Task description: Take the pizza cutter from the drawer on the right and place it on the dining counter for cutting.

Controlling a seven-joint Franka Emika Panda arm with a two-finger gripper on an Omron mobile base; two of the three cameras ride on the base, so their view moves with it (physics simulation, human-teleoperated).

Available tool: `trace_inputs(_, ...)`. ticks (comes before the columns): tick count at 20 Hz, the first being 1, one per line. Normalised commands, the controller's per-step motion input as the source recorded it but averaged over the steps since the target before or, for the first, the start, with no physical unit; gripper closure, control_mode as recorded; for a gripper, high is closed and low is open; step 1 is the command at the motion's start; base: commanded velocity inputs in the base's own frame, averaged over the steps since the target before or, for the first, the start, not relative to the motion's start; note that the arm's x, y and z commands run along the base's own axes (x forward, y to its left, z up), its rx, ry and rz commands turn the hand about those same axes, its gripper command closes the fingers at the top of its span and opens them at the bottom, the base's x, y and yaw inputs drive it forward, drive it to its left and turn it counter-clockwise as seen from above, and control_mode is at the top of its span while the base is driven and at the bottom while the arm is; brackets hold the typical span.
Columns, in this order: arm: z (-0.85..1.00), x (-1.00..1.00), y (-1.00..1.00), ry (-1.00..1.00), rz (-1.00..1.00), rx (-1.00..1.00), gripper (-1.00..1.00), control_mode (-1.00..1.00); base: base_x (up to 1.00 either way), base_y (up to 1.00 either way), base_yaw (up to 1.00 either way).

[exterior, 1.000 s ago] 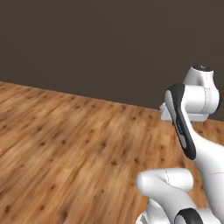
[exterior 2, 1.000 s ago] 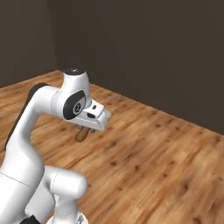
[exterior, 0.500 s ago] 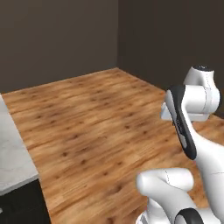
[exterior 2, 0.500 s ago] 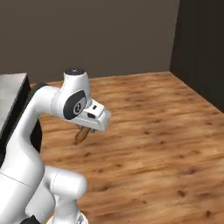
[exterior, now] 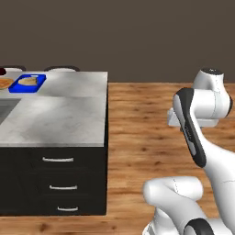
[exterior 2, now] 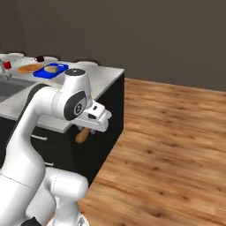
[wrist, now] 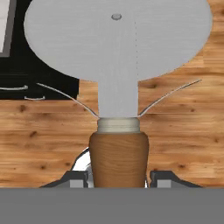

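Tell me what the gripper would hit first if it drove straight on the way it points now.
The gripper holds the pizza cutter by its handle and points down. Past the wheel lies the wooden floor, beside the dark cabinet. Probably the floor first, though depth is unclear.

Pizza cutter (wrist: 117,65): round flat silver-grey wheel w/ centre rivet, brown wooden handle at the bottom in hand view, held over wood floor. Dining counter (exterior: 69,114): white-grey marble on near-black cabinet; drawers (exterior: 57,159) all closed.
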Motion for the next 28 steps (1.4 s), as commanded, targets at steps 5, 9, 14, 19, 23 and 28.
trace_inputs(5,0.00,0.00,0.00,0.00,0.00,0.00,1.00,1.00,0.14,-0.39,0.51)
trace_inputs(9,0.00,0.00,0.00,0.00,0.00,0.00,1.00,1.00,0.33,-0.97,0.36)
trace_inputs(14,0.00,0.00,0.00,0.00,0.00,0.00,1.00,1.00,0.65,-1.00,0.27)
trace_inputs(19,0.00,0.00,0.00,0.00,0.00,0.00,1.00,1.00,0.81,-1.00,0.22)
trace_inputs(23,0.00,0.00,0.00,0.00,0.00,0.00,1.00,1.00,0.84,-1.00,0.23)
trace_inputs(28,0.00,0.00,0.00,0.00,0.00,0.00,1.00,1.00,0.79,-1.00,0.24)
